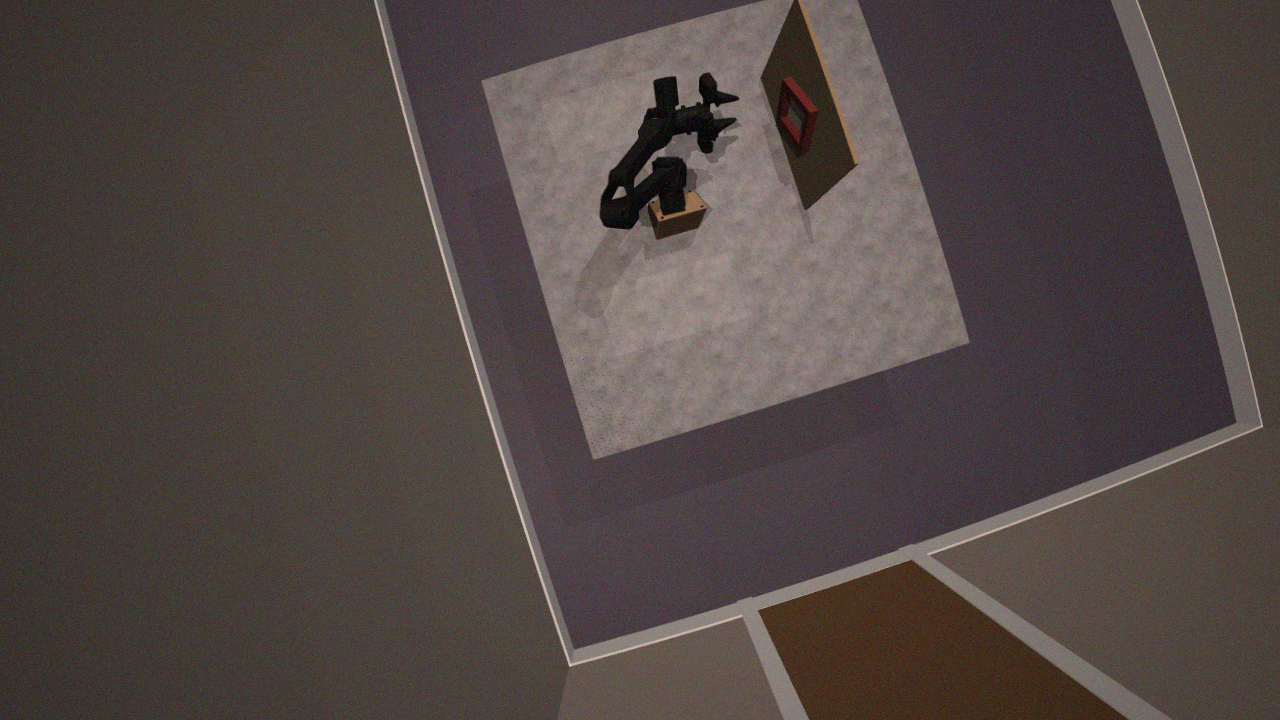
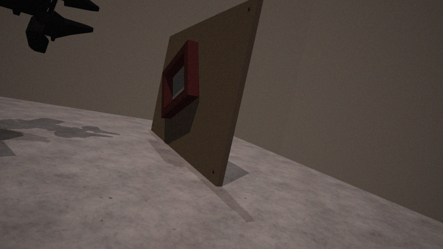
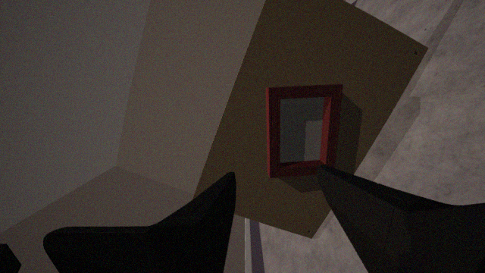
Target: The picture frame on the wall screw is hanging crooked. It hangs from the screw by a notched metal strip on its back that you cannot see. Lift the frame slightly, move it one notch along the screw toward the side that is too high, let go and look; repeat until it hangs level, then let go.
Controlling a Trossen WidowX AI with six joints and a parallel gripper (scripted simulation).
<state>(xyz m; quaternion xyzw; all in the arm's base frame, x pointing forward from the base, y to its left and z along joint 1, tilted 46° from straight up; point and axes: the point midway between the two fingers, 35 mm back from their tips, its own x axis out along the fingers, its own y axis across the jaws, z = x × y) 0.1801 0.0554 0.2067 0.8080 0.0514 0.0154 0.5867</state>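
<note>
The red picture frame [image 1: 809, 134] [image 2: 193, 69] [image 3: 305, 91] hangs on the face of the upright brown board [image 1: 816, 188] [image 2: 213, 92] [image 3: 303, 45]. It is tilted against the board's edges; its side nearer the exterior camera, the right side as one faces the board, is higher. The screw and the notched strip are hidden behind it. My gripper [image 1: 736, 109] [image 2: 96, 19] [image 3: 275, 175] is part open and empty, in the air well in front of the board. In the wrist view its right fingertip overlaps the frame's lower right corner, but the top and exterior views show a gap.
The arm's wooden base block [image 1: 675, 223] stands on the pale mottled surface [image 1: 760, 313], facing the board. The board's thick edge [image 2: 238, 102] faces the exterior view. Arm and board cast shadows on the surface. Room walls and a brown panel [image 1: 913, 644] lie farther off.
</note>
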